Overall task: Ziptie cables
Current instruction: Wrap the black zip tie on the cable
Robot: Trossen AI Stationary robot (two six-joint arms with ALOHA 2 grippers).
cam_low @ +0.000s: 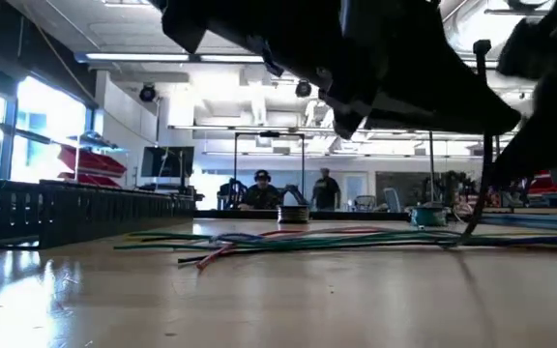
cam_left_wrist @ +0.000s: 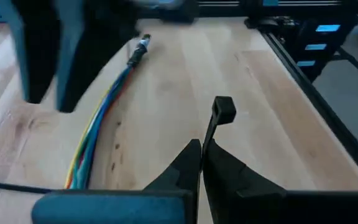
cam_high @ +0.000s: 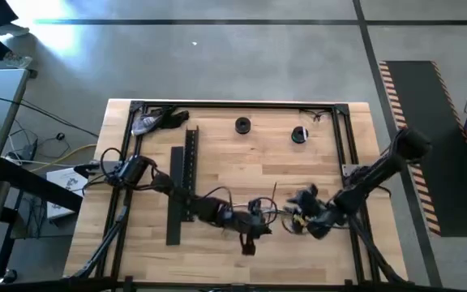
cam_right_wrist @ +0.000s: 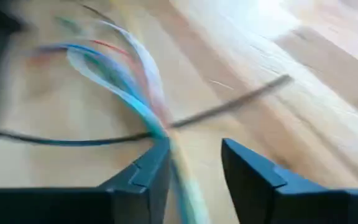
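Note:
The cables [cam_low: 288,239], a loose bundle of thin coloured wires, lie flat on the wooden table near its front right. In the left wrist view the cables [cam_left_wrist: 98,130] end at a small connector [cam_left_wrist: 138,53]. My left gripper [cam_left_wrist: 202,152] is shut on a black ziptie [cam_left_wrist: 215,121] just beside them. My right gripper [cam_right_wrist: 194,165] stands open low over the cables [cam_right_wrist: 135,93]. The bundle runs between its fingers, close along one finger [cam_right_wrist: 157,168]; whether it touches, I cannot tell. In the high view the left gripper [cam_high: 262,219] and right gripper [cam_high: 294,221] face each other. My left gripper pinches the ziptie's strip [cam_left_wrist: 205,142] between its two fingertips, a short way below the square head [cam_left_wrist: 224,107]. In the low view the ziptie [cam_low: 488,135] stands roughly upright, head up, and its lower end [cam_low: 468,230] reaches down to the cables on the table.
A long black slotted channel [cam_high: 183,185] lies left of centre, running far to near. Two small spools [cam_high: 242,124] [cam_high: 299,135] stand near the far edge. Dark clutter [cam_high: 156,120] sits in the far left corner. A black frame rail [cam_left_wrist: 303,68] borders the table. Two people [cam_low: 259,188] show behind.

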